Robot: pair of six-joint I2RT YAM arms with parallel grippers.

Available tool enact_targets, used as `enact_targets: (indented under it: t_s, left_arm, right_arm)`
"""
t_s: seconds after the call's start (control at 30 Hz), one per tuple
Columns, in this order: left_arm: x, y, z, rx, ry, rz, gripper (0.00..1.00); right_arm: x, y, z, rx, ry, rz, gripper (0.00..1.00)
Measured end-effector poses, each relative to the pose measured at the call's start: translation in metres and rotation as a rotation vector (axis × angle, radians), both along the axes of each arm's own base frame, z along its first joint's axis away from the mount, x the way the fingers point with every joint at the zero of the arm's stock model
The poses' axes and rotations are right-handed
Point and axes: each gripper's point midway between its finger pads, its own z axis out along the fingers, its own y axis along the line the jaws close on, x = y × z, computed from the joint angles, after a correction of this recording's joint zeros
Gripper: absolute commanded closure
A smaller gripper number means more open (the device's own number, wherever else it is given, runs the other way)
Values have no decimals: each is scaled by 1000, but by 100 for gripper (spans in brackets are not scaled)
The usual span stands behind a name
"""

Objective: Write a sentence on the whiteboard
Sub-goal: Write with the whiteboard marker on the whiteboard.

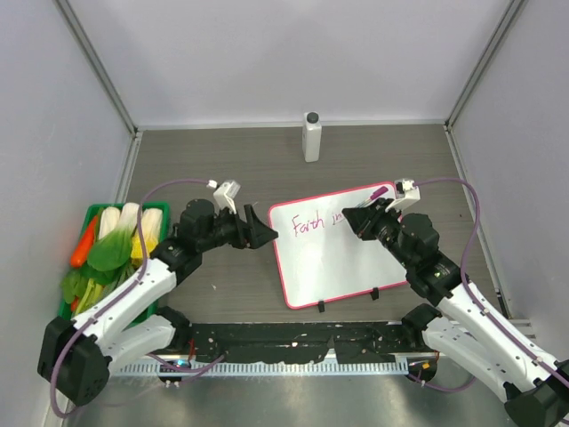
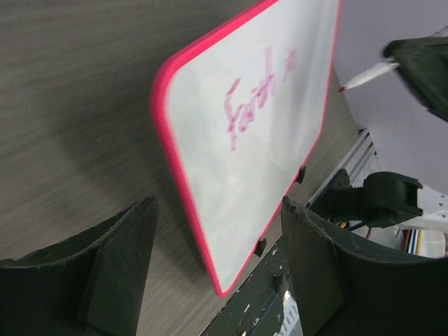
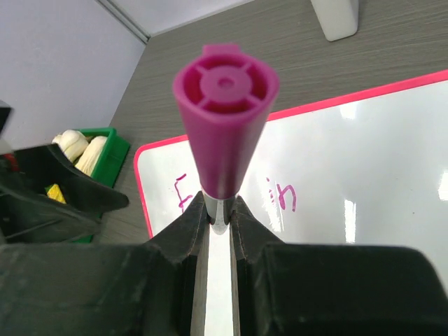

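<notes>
The whiteboard with its pink-red frame lies right of centre on the table. The sentence reads "Faith in" in pink on the top line. My right gripper is shut on a marker with a purple cap end, tip down over the board just right of "in". In the right wrist view the marker stands between the shut fingers above the board. My left gripper is open and empty at the board's left edge; its view shows the board, the writing and the marker tip.
A white bottle stands at the back centre. A green bin with vegetables sits at the left, next to the left arm. Enclosure walls close in the left, right and back. A black rail runs along the near edge.
</notes>
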Motion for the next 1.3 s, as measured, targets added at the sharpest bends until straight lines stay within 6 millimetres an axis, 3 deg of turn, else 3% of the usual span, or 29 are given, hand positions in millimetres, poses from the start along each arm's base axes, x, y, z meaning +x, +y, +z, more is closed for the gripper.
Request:
enact_targets:
  t_s: [0.17,0.33,0.5,0.6,0.83,1.0,1.17,1.3]
  left_arm:
    - [4,10,-69,-52,218,43,30]
    - [8,-10,-92,-154,270,-43,42]
    - [15,-30,-88,-267,246,-136,49]
    - [18,-35,-84,-292,218,-168,61]
    - [28,-43,-69,-281,148,-227,100]
    - [26,-41,-52,-266,112,-283,100]
    - [28,-20,-60,-240,152,-258,100]
    - [26,-14,-61,-223,150,-258,100]
  right_arm:
    - [3,-6,-2,-8,5,-22,99]
    - [6,-10,0,8,8,-18,99]
    - [10,-12,9,52,-13,8,99]
    - [12,-16,9,72,-16,16,99]
    - [14,-24,-2,76,5,19,99]
    - [14,-25,-2,54,-11,21,99]
    - [14,-27,-2,28,-29,22,99]
    - [16,-30,-3,1,-42,12,99]
